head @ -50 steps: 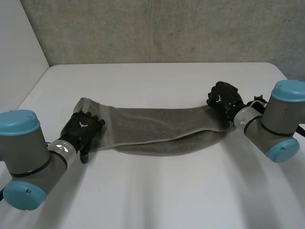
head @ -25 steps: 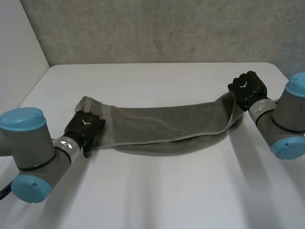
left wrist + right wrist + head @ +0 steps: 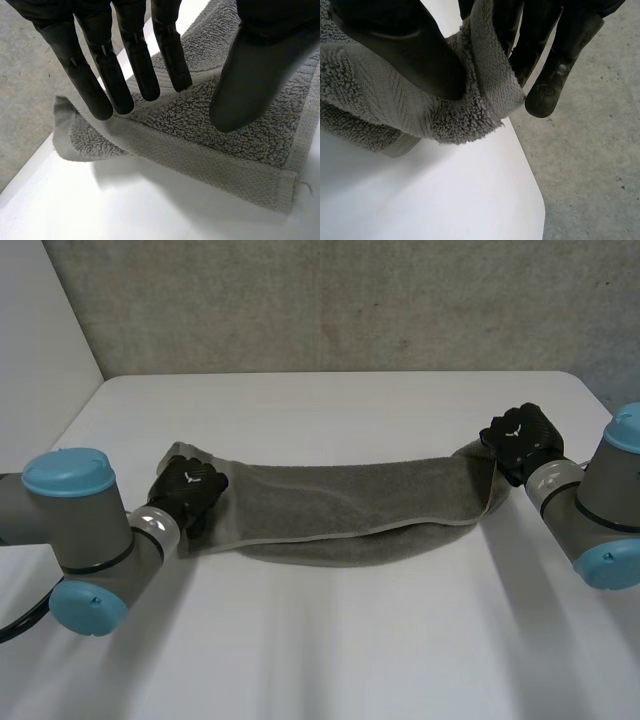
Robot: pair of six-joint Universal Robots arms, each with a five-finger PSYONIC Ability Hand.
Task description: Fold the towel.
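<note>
A grey towel (image 3: 340,505), folded lengthwise, lies stretched across the middle of the white table (image 3: 330,640). My left hand (image 3: 190,490) rests over the towel's left end. In the left wrist view its fingers (image 3: 125,55) are straight over the towel's corner (image 3: 240,135), with the thumb apart from them and terry cloth beneath the gap. The far part of that end is slightly lifted and curled. My right hand (image 3: 520,440) is at the towel's right end. There its thumb (image 3: 395,40) and fingers pinch a bunched fold of the towel (image 3: 380,100), raised a little off the table.
A grey concrete wall (image 3: 330,300) stands behind the table. The table's right edge (image 3: 535,200) runs well clear of my right hand. Bare table surface lies in front of the towel.
My right hand has carried the towel's right end further right, pulling the towel straighter. My left hand has moved up onto the left end and its fingers have drawn closer together.
</note>
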